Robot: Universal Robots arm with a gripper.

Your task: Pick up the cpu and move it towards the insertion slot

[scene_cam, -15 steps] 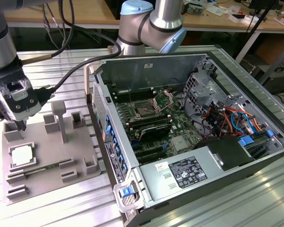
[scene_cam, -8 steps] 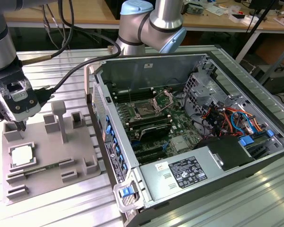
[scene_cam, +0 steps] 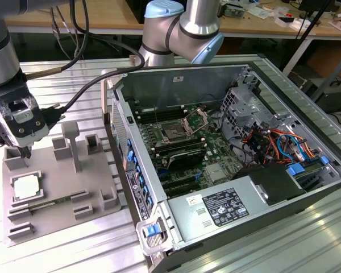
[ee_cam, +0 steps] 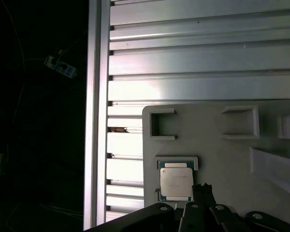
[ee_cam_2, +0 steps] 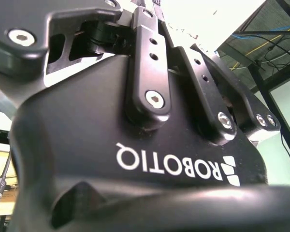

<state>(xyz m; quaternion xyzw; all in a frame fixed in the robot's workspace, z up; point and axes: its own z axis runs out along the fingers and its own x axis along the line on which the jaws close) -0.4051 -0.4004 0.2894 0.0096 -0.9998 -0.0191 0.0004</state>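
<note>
Hovering over the grey tray, the end effector hangs near the cpu, flat in a tray recess; the gripper fingers are together. Centring over it probably matters; the insertion slot lies well beyond the tray.

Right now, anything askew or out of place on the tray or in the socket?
Nothing stands out. The cpu lies flat and square in its pocket on the grey tray, with the gripper close above the tray near it. The insertion slot in the open case looks unobstructed, its frame swung up.
</note>
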